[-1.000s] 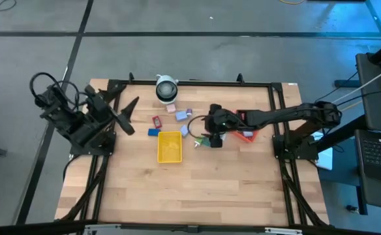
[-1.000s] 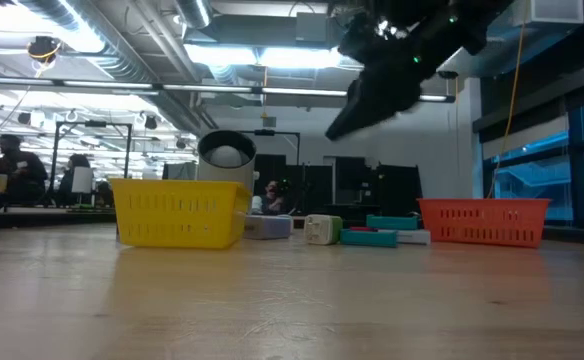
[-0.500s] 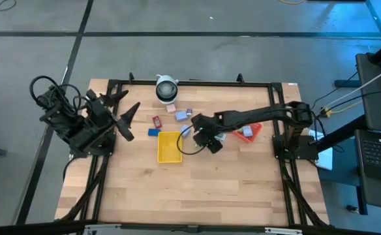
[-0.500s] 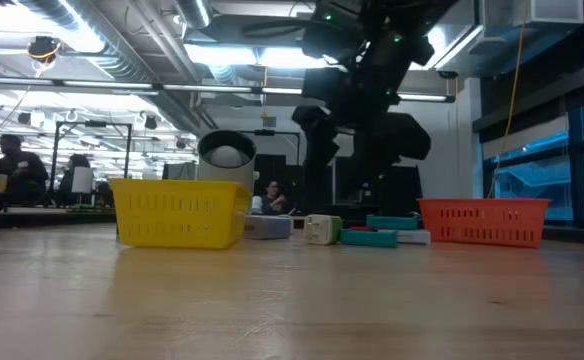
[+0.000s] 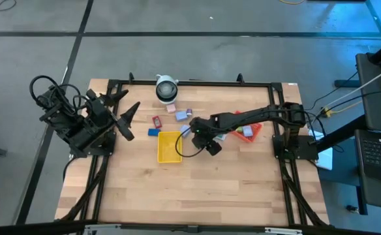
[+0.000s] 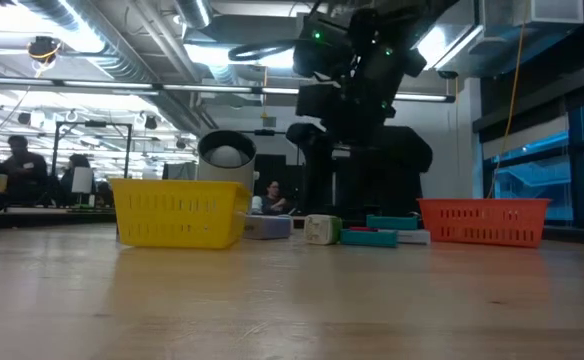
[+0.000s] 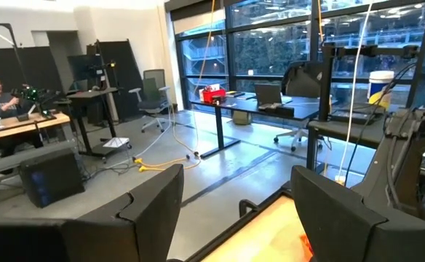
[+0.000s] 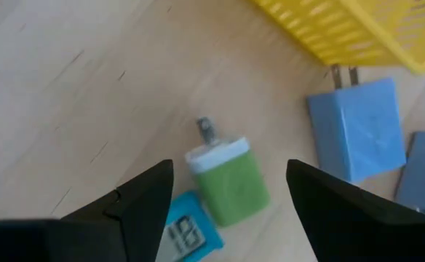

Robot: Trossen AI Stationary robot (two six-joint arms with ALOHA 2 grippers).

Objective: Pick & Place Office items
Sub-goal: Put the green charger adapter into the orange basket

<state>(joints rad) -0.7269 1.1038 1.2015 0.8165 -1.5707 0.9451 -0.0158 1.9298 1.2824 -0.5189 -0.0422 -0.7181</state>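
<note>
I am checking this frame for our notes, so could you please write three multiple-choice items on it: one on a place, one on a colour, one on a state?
1. The right gripper hangs over:
A. the green block
B. the red-orange tray
C. bare floor

2. The tray nearest that gripper is:
A. red-orange
B. yellow
C. white

3. The right gripper is:
A. shut on a block
B. open, holding nothing
C. out of view

Answers:
1 A, the block lies between its fingers in the right wrist view.
2 B, its yellow wall lies close beyond.
3 B, fingers apart, the block on wood.
</note>
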